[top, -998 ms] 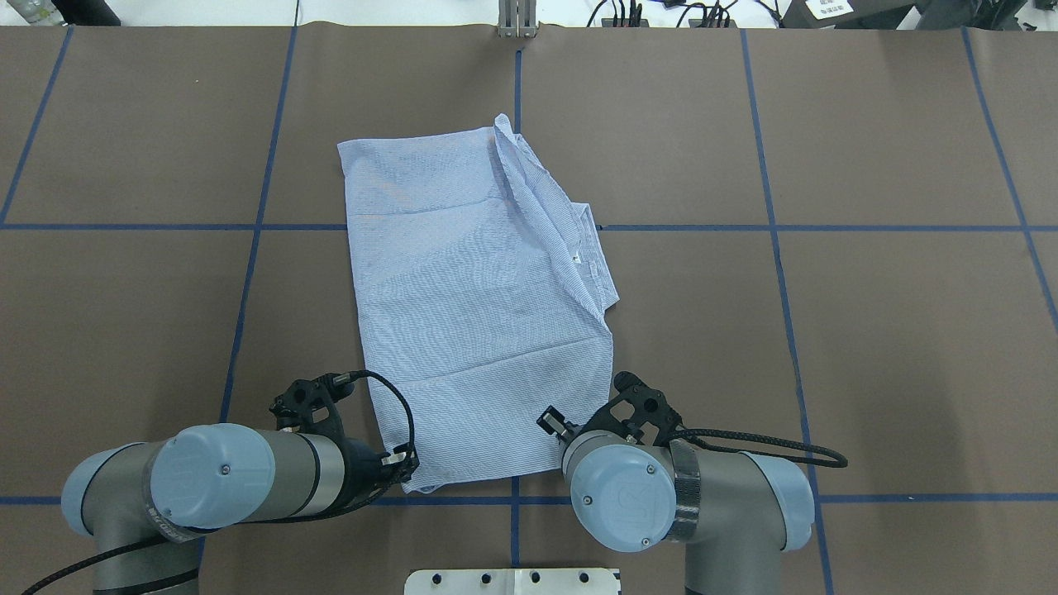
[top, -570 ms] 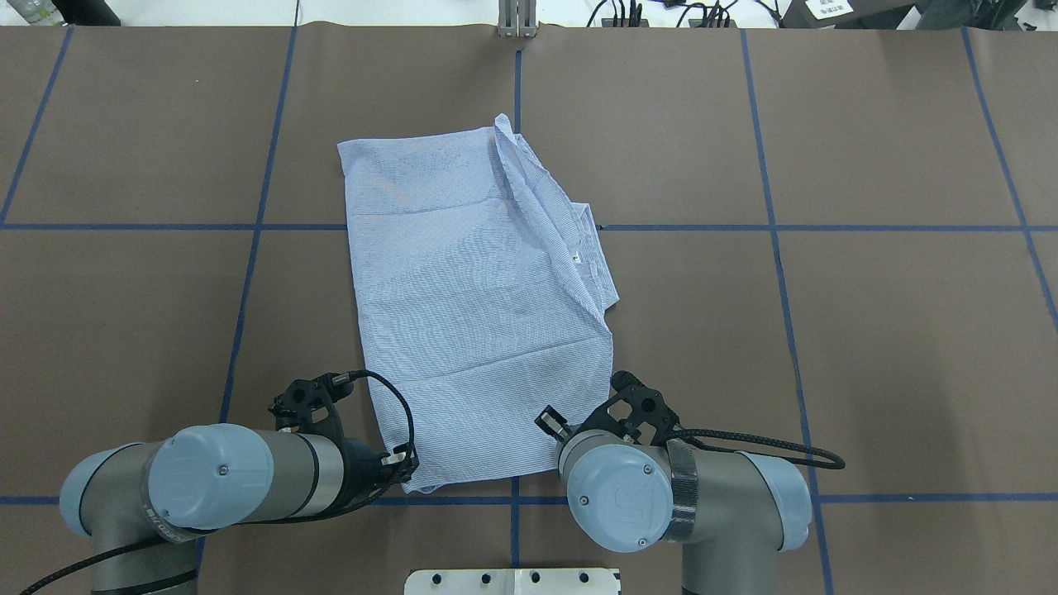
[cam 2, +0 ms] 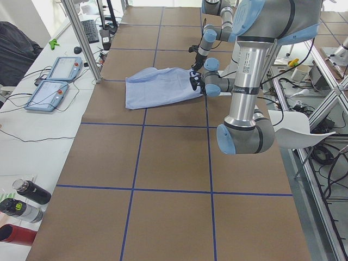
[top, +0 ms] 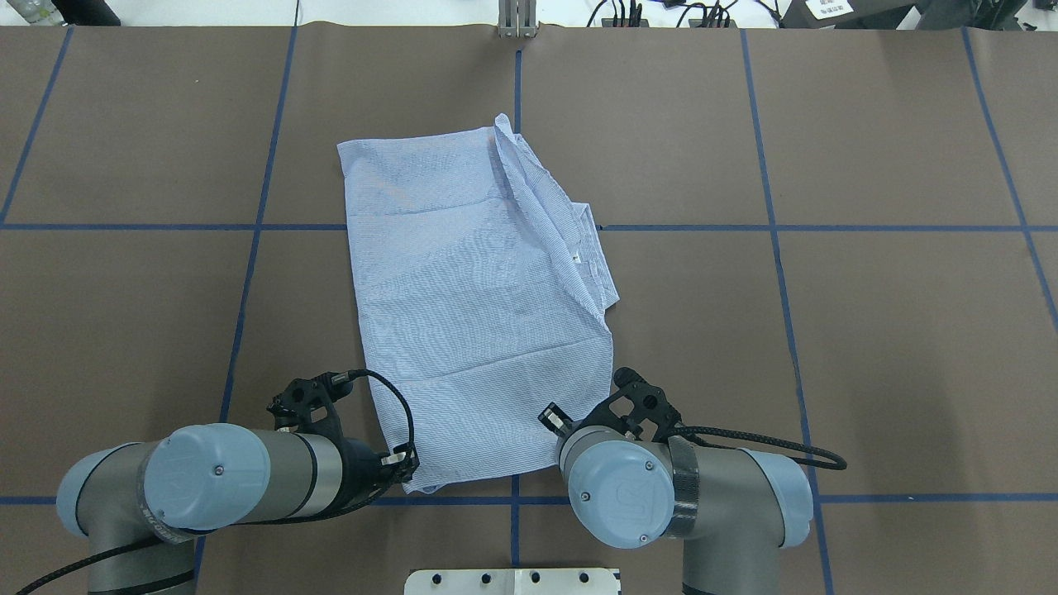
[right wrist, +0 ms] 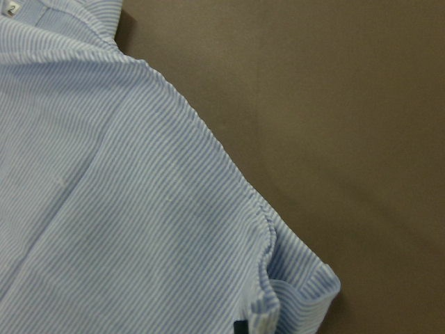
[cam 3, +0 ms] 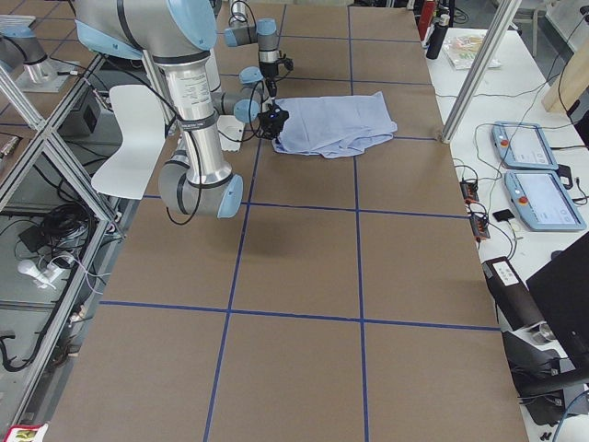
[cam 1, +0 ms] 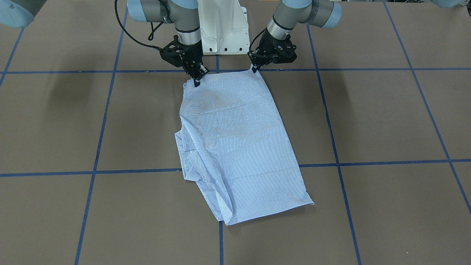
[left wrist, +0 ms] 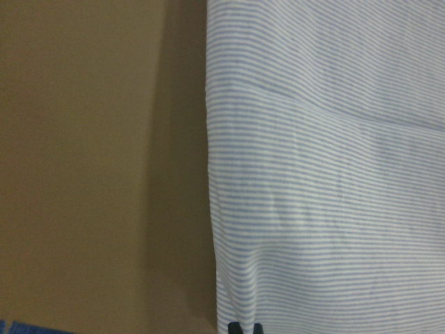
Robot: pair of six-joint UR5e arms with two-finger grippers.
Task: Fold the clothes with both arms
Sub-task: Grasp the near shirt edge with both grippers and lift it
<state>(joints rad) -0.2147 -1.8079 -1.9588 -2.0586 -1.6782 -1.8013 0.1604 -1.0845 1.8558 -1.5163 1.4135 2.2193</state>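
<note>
- Shirt (top: 471,297) lies flat on the table (top: 826,330), straight in front of the base (cam 1: 220,33), as one long band; its near hem is just before the base and its other end points away from it.
- It is already folded along its length, and the collar (top: 591,248) shows on the long edge at the right arm's side.
- I judge the next fold is across the band, which would explain why the two near corners are the ones taken.
- Left gripper (cam 1: 253,68) stands at the hem corner on its own side, just before the base. Its fingers are closed to one point, clamped on the cloth edge, as the left wrist view also suggests.
- Right gripper (cam 1: 195,83) is at the other hem corner, also pinched on the shirt; in the right wrist view the corner is bunched at the fingertip.
- Both arms are bent low and reach down steeply, so that the hem is stretched between them.
- Compared with one second ago, the right gripper has closed on its corner: both arms have moved very slightly, the corner at the left gripper has crept a little, and the rest of the shirt lies as it did. The lift seems not yet started.
</note>
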